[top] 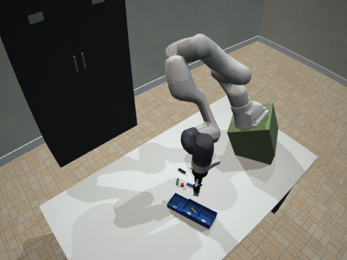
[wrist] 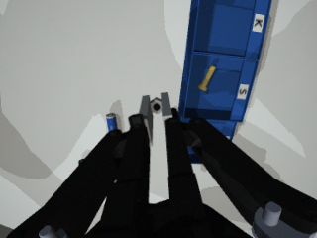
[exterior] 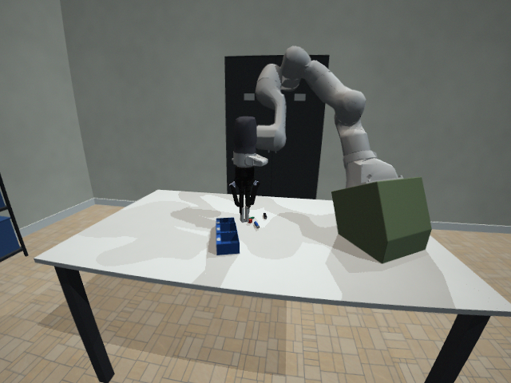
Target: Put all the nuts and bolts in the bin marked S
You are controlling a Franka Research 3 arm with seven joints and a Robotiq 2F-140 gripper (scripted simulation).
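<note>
My gripper (top: 196,193) (exterior: 244,220) (wrist: 157,104) is shut on a grey hex nut (wrist: 157,105), its dark hole showing between the fingertips in the wrist view. It hangs above the table beside the long side of the blue bins, outside them. The bin marked S (wrist: 242,91) (top: 188,213) is the middle one of three joined compartments. A gold bolt (top: 193,209) (wrist: 207,78) lies in it. A blue cylinder with a silver end (top: 190,184) (exterior: 256,224) (wrist: 112,122) lies on the table close to the gripper. The nut is too small to make out in the top and exterior views.
A red block (top: 182,184) (exterior: 250,220), a green piece (top: 177,181) (exterior: 251,217) and a black piece (top: 181,170) (exterior: 264,215) lie on the table behind the bins. Bin K (wrist: 258,23) adjoins bin S. The green base block (top: 252,145) (exterior: 362,218) stands farther off.
</note>
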